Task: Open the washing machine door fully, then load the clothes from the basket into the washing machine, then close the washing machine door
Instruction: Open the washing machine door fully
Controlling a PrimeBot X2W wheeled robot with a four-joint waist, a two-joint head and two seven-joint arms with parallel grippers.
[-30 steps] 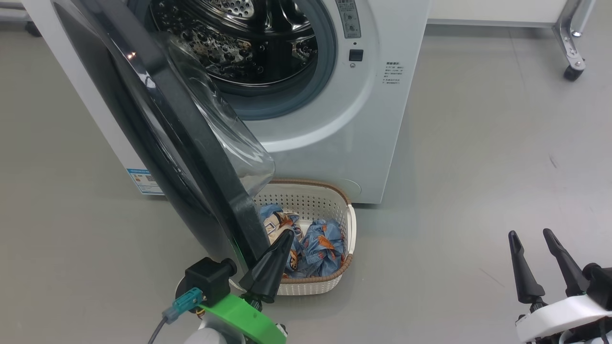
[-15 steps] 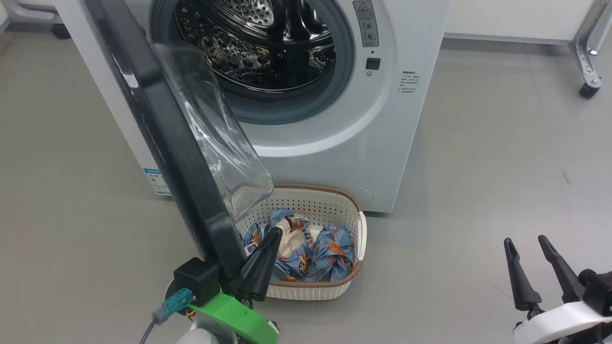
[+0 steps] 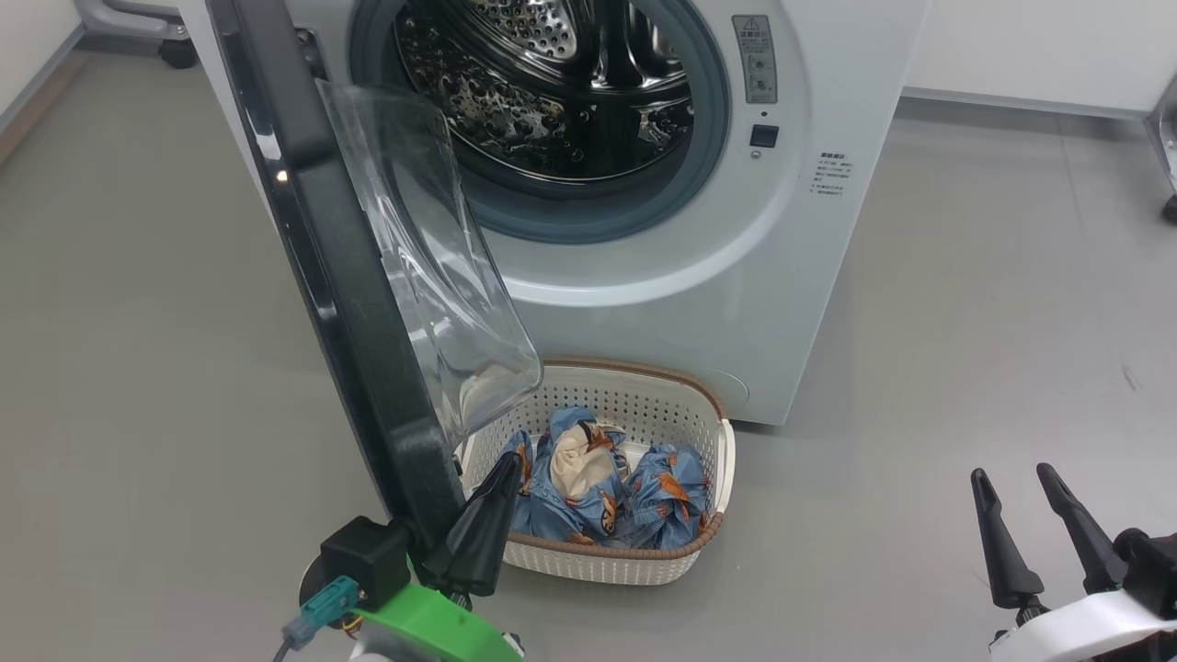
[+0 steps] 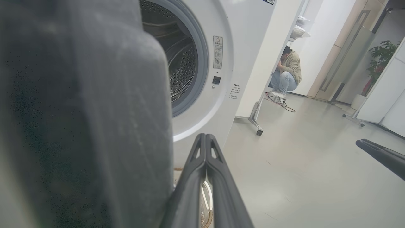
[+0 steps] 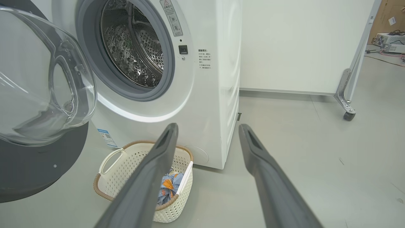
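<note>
The white washing machine (image 3: 736, 276) stands with its steel drum (image 3: 570, 83) exposed. Its black washing machine door (image 3: 340, 276) is swung out to the left, the clear glass bowl (image 3: 432, 267) facing the opening. My left gripper (image 3: 508, 462) is shut and empty, its tip beside the door's lower edge on the inner side, above the basket's left end. In the left wrist view the door edge (image 4: 79, 126) looms close on the left of the shut fingers (image 4: 205, 136). The cream basket (image 3: 634, 370) sits on the floor before the machine, holding the light-blue clothes (image 3: 598, 487). My right gripper (image 3: 1011, 473) is open at the lower right, away from everything.
Grey floor lies open to the right of the machine. A white panel on a castor leg (image 5: 348, 114) stands at the far right. In the left wrist view a person (image 4: 286, 74) crouches in the background beyond the machine.
The head camera has shifted, so the machine sits further right. The door has swung wider with my left gripper at its edge, uncovering more of the basket and clothes. The right gripper has moved a little.
</note>
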